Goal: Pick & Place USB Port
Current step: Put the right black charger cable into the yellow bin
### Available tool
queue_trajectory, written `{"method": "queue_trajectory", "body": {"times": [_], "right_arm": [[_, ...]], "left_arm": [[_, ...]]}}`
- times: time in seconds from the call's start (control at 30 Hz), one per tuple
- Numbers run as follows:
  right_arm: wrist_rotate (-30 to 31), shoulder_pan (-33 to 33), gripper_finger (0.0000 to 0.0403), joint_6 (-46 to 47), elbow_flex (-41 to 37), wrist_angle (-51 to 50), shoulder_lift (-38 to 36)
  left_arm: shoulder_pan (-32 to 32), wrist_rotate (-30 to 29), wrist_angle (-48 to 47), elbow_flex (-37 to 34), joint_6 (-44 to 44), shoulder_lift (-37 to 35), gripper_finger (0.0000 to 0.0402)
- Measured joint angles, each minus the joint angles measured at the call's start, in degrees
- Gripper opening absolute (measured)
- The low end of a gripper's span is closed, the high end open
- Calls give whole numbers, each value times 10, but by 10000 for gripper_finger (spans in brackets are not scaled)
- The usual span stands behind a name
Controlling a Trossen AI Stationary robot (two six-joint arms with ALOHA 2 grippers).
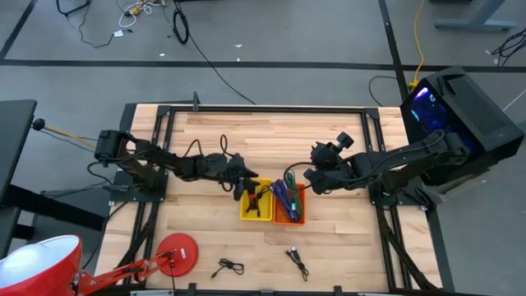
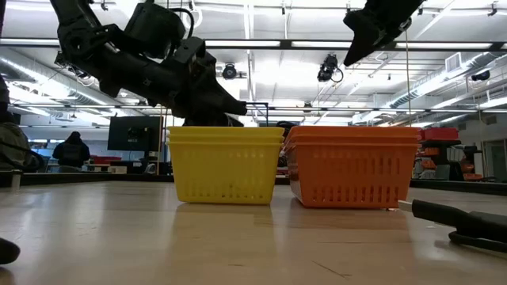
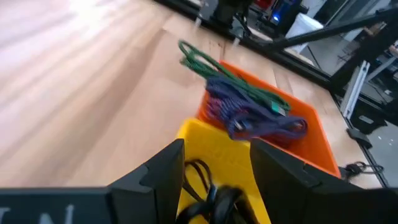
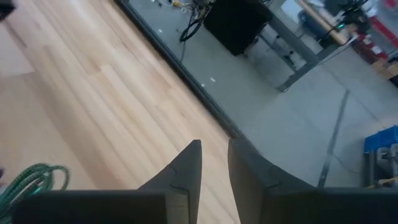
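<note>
A yellow bin (image 1: 256,204) and an orange bin (image 1: 290,207) stand side by side at the table's middle. A black cable (image 3: 211,198) lies in the yellow bin. Green (image 3: 205,62) and purple (image 3: 249,115) cables are heaped in the orange bin and stick out over its rim. My left gripper (image 3: 214,152) is open just above the yellow bin's left part (image 1: 245,187), with the black cable below the gap between its fingers. My right gripper (image 1: 312,177) hangs empty above the table to the right of the orange bin. Its fingers (image 4: 214,144) are together but for a narrow slit.
Two loose black cables lie near the table's near edge (image 1: 226,267) (image 1: 297,261); one shows in the low view (image 2: 467,222). A red round base (image 1: 177,251) sits at the near left. A dark computer case (image 1: 460,107) stands off the table's right side.
</note>
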Motion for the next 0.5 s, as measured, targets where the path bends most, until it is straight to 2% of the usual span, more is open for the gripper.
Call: {"method": "queue_trajectory", "body": {"times": [0.1, 0.2, 0.27, 0.4, 0.5], "right_arm": [[-24, 0, 80, 0, -17, 16, 0], [-60, 0, 80, -3, -51, 78, 0], [-109, 2, 80, -12, -77, 139, 0], [-254, 17, 80, -50, -113, 272, 0], [-298, 47, 80, -48, -126, 327, 0]], "left_arm": [[18, 8, 18, 0, 15, -5, 188], [39, 19, 34, 0, 32, -5, 188], [53, 23, 48, 0, 35, -5, 188], [78, 24, 42, 0, 58, -5, 188], [94, 25, 39, 0, 75, -5, 188]]}}
